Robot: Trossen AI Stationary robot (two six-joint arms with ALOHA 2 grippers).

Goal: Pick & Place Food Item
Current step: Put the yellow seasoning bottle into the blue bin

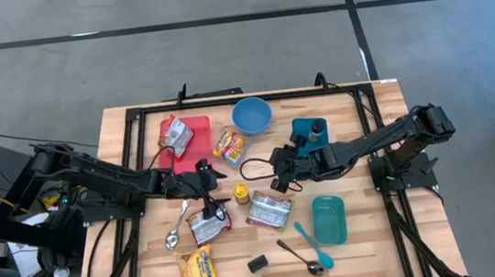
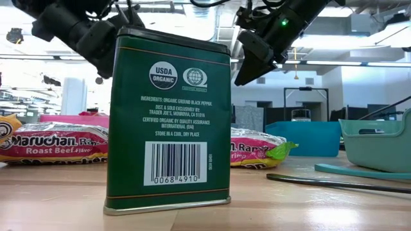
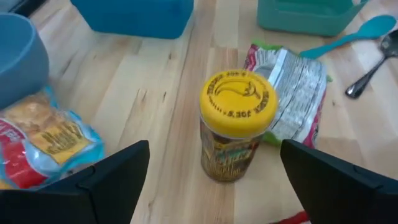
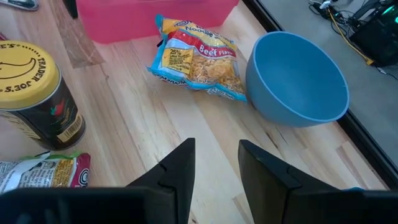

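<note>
A small jar with a yellow lid stands upright on the wooden table, also seen as the jar near the table's middle. My left gripper is open, one finger on either side of the jar and short of it, touching nothing. It shows as my left gripper just left of the jar. My right gripper hovers open with only a narrow gap and nothing in it, to the jar's right as my right gripper. A noodle pack lies flat beside the blue bowl.
Ramen packs lie close to the jar, and a yellow pack lies near the front edge. A red tray, a blue box, a teal container, spoons and a green pepper tin share the table.
</note>
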